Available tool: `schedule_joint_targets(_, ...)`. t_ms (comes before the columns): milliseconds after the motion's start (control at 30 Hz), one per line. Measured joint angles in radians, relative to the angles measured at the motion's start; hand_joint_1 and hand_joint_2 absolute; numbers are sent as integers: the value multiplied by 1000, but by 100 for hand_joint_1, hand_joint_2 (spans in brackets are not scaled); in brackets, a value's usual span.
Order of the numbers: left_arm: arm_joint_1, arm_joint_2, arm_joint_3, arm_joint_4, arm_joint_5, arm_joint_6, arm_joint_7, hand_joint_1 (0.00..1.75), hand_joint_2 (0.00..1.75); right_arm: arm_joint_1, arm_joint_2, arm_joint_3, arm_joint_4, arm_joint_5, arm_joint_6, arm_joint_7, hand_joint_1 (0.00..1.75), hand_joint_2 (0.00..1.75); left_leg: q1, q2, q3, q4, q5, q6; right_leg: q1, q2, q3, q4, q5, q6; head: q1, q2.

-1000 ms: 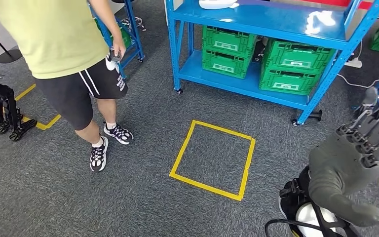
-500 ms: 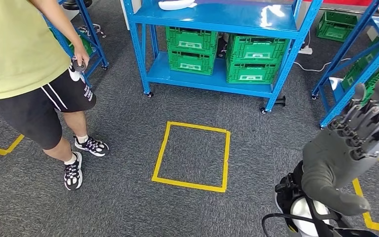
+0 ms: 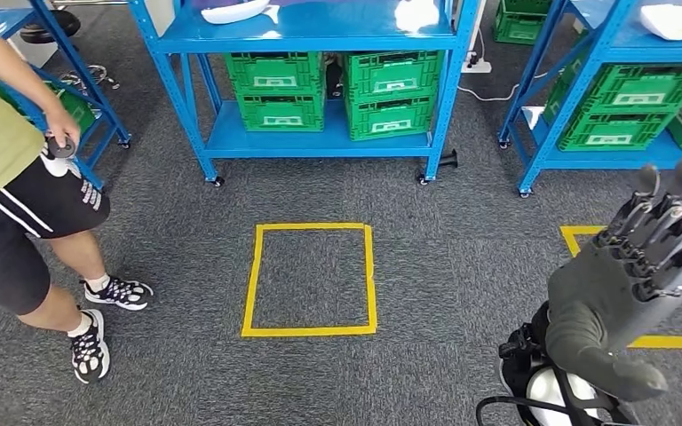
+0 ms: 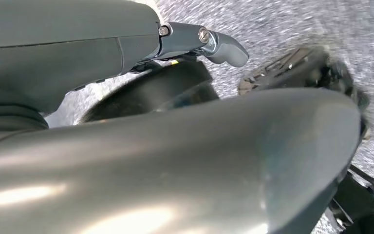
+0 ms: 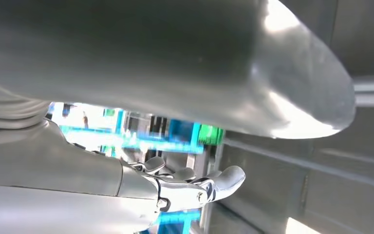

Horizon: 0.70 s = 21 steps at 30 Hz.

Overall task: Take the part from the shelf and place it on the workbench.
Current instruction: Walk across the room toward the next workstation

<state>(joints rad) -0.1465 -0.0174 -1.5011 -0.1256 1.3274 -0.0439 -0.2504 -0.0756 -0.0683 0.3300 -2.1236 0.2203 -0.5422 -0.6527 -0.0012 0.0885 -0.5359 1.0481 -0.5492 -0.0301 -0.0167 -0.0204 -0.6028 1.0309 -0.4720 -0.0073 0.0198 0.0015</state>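
Note:
A white part (image 3: 235,11) lies on the top board of the blue shelf (image 3: 306,35) straight ahead across the carpet. A second white part (image 3: 679,19) lies on another blue shelf (image 3: 586,80) at the far right. My right hand (image 3: 630,284) is raised at the lower right, far short of both shelves, fingers spread and holding nothing. In the right wrist view the right hand (image 5: 190,187) has its fingers stretched out toward blurred blue shelving. My left hand (image 4: 175,161) hangs over grey carpet with a finger extended and nothing in it.
A person (image 3: 9,177) in a yellow shirt and black shorts stands at the left, holding a small dark device (image 3: 60,146). A yellow tape square (image 3: 311,280) marks the floor before the shelf. Green crates (image 3: 337,89) fill the lower shelves. More yellow tape (image 3: 675,342) lies at the right.
The whole picture has shifted: my view has swung right, so the shelf and the person now lie further left and a second shelf has come in. My right hand keeps its raised pose.

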Motion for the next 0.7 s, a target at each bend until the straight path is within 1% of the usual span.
schedule_joint_targets(33,1,0,0,0,-3,0,1,0,0,2,0,0,-2,0,0,0,0,0,2,-32,-17,41,-27,-5,-3,10,0,-2,3,-5,-3,0)
schedule_joint_targets(67,3,0,0,0,-4,0,1,0,0,5,0,0,-3,1,0,0,0,0,3,-60,-42,99,-60,-8,-3,21,-1,-2,4,-7,-6,0)
schedule_joint_targets(100,4,0,0,0,-5,0,2,0,0,8,0,0,-3,4,-1,0,0,0,4,-73,-72,164,-90,-9,-2,30,-3,-2,5,-9,-8,0)
schedule_joint_targets(133,5,0,0,0,-6,0,3,0,0,12,0,0,-3,9,-4,0,0,0,5,-78,-97,214,-106,-10,-2,40,-3,-2,5,-10,-9,0)
schedule_joint_targets(167,5,0,0,0,-6,1,4,0,0,18,0,0,-3,16,-8,0,0,0,5,-80,-109,235,-104,-9,-1,48,-4,-1,5,-10,-9,0)
schedule_joint_targets(200,4,0,0,0,-7,1,7,0,0,22,0,0,-3,23,-13,0,0,0,5,-81,-103,218,-83,-7,-1,56,-3,-1,5,-10,-10,0)
schedule_joint_targets(233,3,0,0,0,-8,1,10,0,0,25,0,0,-3,29,-17,0,0,0,5,-82,-81,167,-48,-4,-1,64,-3,0,6,-9,-11,0)
schedule_joint_targets(267,4,0,0,0,-8,1,12,0,0,27,0,0,-3,35,-19,0,0,0,5,-87,-52,98,-15,0,-2,69,-3,1,6,-7,-12,0)
schedule_joint_targets(300,3,0,0,0,-8,1,15,0,0,28,0,0,-3,42,-22,0,0,0,4,-93,-26,37,10,4,0,74,-3,2,6,-3,-13,0)
schedule_joint_targets(333,3,-1,0,0,-8,1,17,0,0,30,0,0,-3,48,-25,0,0,0,3,-98,-10,-5,25,9,0,77,-4,2,7,2,-13,0)
schedule_joint_targets(367,2,-2,0,0,-8,1,19,0,0,32,0,0,-2,55,-29,0,0,0,2,-101,-4,-26,29,12,2,78,-4,2,4,4,-13,0)
schedule_joint_targets(400,2,-3,0,0,-8,1,20,0,0,34,0,0,-2,61,-32,0,0,0,0,-101,-4,-29,30,14,4,78,-4,2,2,3,-13,0)
schedule_joint_targets(433,3,-4,0,0,-8,1,20,0,0,36,0,0,-2,66,-32,0,0,44,0,-101,-5,-30,32,17,3,77,-3,1,1,2,-12,0)
schedule_joint_targets(467,4,-5,0,0,-8,1,21,0,44,38,0,1,-1,69,-29,0,0,87,-1,-101,-5,-31,34,19,3,75,-2,-1,1,1,-11,0)
schedule_joint_targets(533,4,-5,0,0,-10,3,22,0,131,41,1,1,5,70,-8,0,0,175,-3,-102,-6,-31,35,25,2,74,1,-7,8,10,-10,0)
schedule_joint_targets(567,4,-6,0,0,-13,5,24,0,175,42,2,1,12,65,14,1,0,175,-3,-102,-6,-31,35,27,2,74,2,-10,10,14,-10,0)
schedule_joint_targets(633,4,-7,0,0,-20,12,34,0,175,43,10,0,47,44,90,8,0,175,-3,-101,-7,-30,35,29,1,74,4,-13,12,18,-9,0)
schedule_joint_targets(700,3,-7,0,0,-23,13,50,0,175,33,26,-1,121,36,195,42,0,175,-3,-101,-8,-30,35,32,1,75,5,-14,14,20,-9,0)
